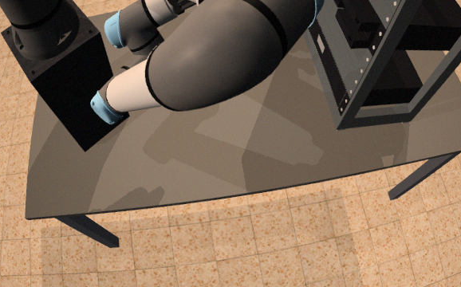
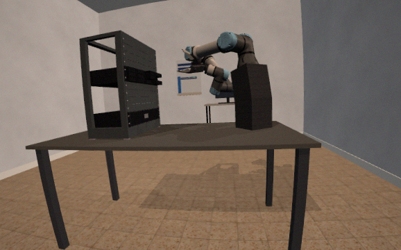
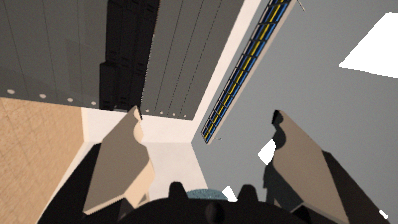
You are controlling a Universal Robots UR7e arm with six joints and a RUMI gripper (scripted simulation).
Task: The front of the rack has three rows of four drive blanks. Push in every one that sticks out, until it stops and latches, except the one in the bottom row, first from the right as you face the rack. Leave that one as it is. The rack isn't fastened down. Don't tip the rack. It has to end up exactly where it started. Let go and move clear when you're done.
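Note:
The dark open-frame rack (image 2: 84, 87) (image 1: 374, 115) stands at one end of the table, its front facing the arm. In the exterior view a black band of drive blanks (image 2: 141, 76) crosses its upper middle, and a few blanks (image 2: 156, 74) stick out past the front. In the wrist view the rack's grey front (image 3: 50, 50) and the black blank band (image 3: 127, 50) fill the upper left. My gripper (image 3: 206, 108) (image 2: 182, 70) is open and empty. It hangs in the air at the height of the blanks, a short way in front of them, not touching. In the top view the arm hides it.
The arm's black pedestal (image 2: 252, 97) (image 1: 71, 80) stands at the other end of the table (image 2: 221, 139) (image 1: 214, 167). A second black unit (image 2: 141, 118) sits low in the rack. A poster hangs on the back wall (image 2: 189, 83).

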